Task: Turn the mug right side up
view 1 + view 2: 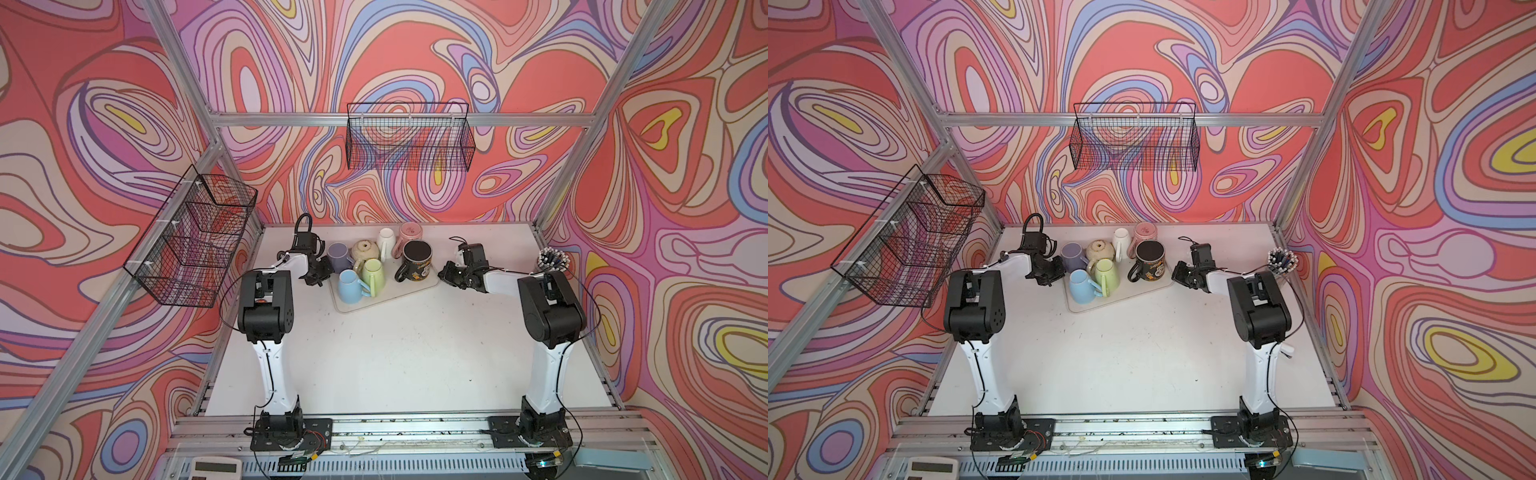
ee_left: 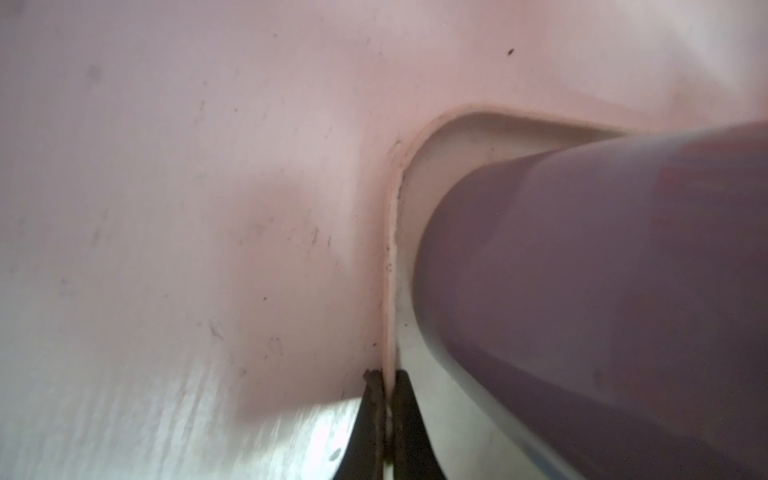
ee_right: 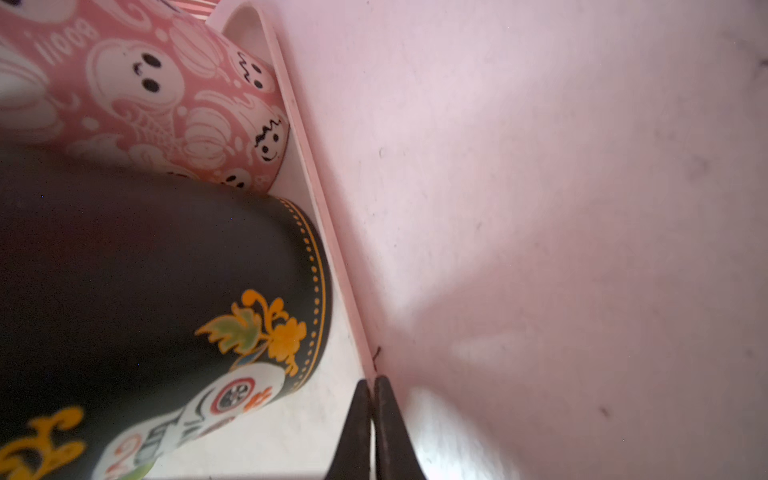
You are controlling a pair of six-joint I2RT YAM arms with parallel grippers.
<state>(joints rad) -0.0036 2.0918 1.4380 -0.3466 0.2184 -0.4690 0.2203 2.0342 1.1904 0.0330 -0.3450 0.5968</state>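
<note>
In both top views the tray (image 1: 415, 291) lies between the left gripper (image 1: 318, 279) and right gripper (image 1: 441, 272), with the purple mug (image 1: 338, 254) nearest the left and the black mug (image 1: 417, 259) nearest the right. Left wrist view: jaws pinched on the tray rim, purple mug (image 2: 602, 270) just beside, axis vertical, apparently base-up. Right wrist view: jaws closed at the rim; which mug is intended is undetermined.

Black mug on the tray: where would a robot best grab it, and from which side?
Probably the handle: the black mug looks too wide to pinch, and the loop sticks out front-left over bare tray. Come from the front; the pink mug crowds the back.
</note>
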